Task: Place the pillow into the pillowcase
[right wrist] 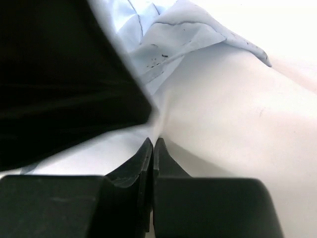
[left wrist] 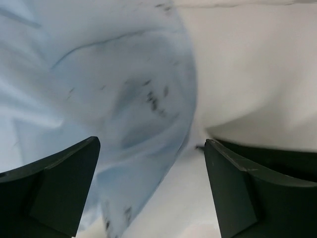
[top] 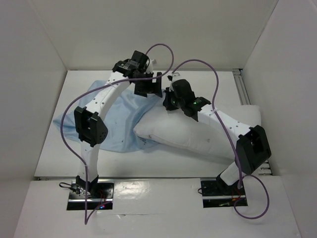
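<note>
Left gripper [left wrist: 151, 146] spread wide, right gripper [right wrist: 151, 145] pressed closed, both where pillowcase and pillow meet.

The left fingers [left wrist: 54, 183] stand well apart with nothing between them, hanging over the dark-specked edge of the light blue pillowcase [top: 111, 116]. The right fingertips meet tip to tip against white cloth, and I cannot tell whether they pinch a fold. The pillowcase lies wrinkled on the left-centre of the table [top: 208, 79], its right edge touching the left end of the white pillow [top: 198, 131]. The pillow lies outside the pillowcase, slanting toward the table's right side beneath the right arm.
</note>
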`<state>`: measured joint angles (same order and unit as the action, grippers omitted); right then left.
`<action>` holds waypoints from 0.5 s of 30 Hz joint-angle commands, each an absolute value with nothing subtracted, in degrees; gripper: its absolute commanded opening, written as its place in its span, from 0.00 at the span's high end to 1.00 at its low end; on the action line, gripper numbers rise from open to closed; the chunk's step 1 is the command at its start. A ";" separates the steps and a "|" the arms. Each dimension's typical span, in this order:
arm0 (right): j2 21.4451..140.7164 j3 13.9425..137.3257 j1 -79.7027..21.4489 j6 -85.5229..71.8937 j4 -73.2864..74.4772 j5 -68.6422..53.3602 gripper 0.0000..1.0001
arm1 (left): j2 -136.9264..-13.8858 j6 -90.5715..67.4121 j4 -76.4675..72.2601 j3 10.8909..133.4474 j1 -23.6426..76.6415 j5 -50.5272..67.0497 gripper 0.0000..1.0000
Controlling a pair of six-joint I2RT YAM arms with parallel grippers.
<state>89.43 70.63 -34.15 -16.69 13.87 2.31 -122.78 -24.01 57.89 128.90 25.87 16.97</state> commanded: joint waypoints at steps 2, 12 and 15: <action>86.67 68.82 -32.78 -17.31 12.48 2.11 1.00 | -109.36 -24.16 60.12 122.46 23.21 5.37 0.00; 87.89 69.96 -32.17 -17.31 12.48 -0.97 1.00 | -78.62 -37.60 43.52 80.19 14.69 10.70 0.15; 88.94 70.49 -32.17 -17.31 12.48 -1.76 1.00 | -72.88 -42.00 34.91 67.27 13.54 16.77 0.17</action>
<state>88.60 69.73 -32.84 -17.21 13.23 -1.39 -75.61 -35.81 43.83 75.33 14.20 10.52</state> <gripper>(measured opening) 0.014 0.835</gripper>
